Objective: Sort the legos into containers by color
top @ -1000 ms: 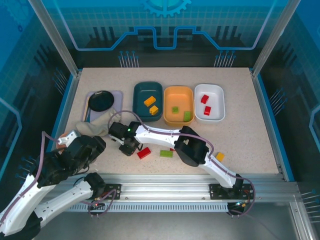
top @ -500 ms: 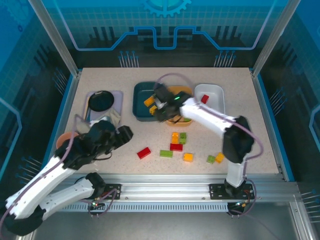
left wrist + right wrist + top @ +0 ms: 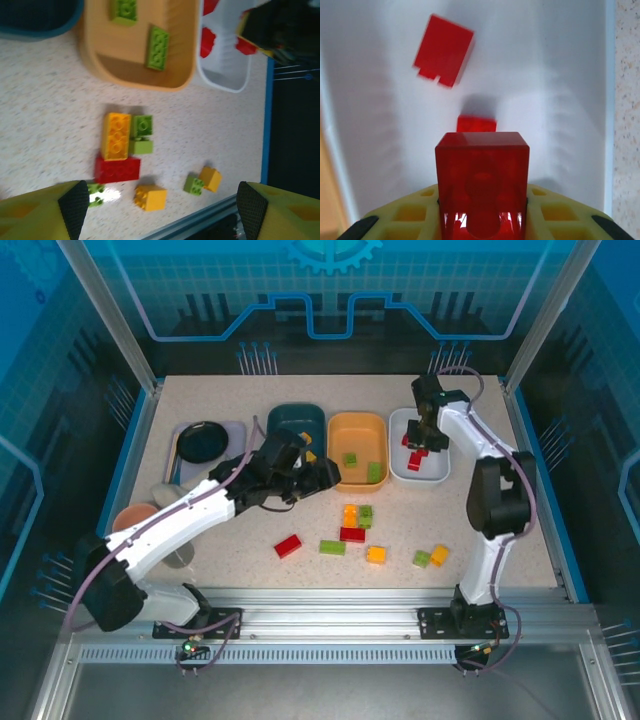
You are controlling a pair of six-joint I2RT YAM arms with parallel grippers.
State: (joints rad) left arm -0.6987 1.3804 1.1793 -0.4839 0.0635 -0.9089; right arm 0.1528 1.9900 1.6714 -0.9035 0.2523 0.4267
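From above, the right end effector (image 3: 424, 440) hangs over the white bin (image 3: 440, 475). The left end effector (image 3: 322, 472) sits just off the near rims of the teal bin (image 3: 288, 420) and the orange bin (image 3: 345, 435). On its near side the loose bricks (image 3: 350, 515) lie scattered on the surface (image 3: 200, 530) in red, green and orange-yellow.

In the left wrist camera, the left end effector (image 3: 160, 212) is spread wide and carries nothing. Just ahead of it an orange-yellow brick (image 3: 116, 136) touches a loose red brick (image 3: 117, 169), with small green ones beside them. Further ahead, green bricks (image 3: 157, 47) lie in the orange bin.

The right wrist camera shows the right end effector (image 3: 482, 220) pinching a held red brick (image 3: 482, 165). Directly below it is the white bin's floor (image 3: 560, 75), where two other red bricks (image 3: 444, 49) lie apart.

So I'd say the drop-off of a red piece is in hand — all it calls for is parting the jaws over the bin. The left side then needs a careful descent onto one brick of that touching cluster without dragging its neighbours.
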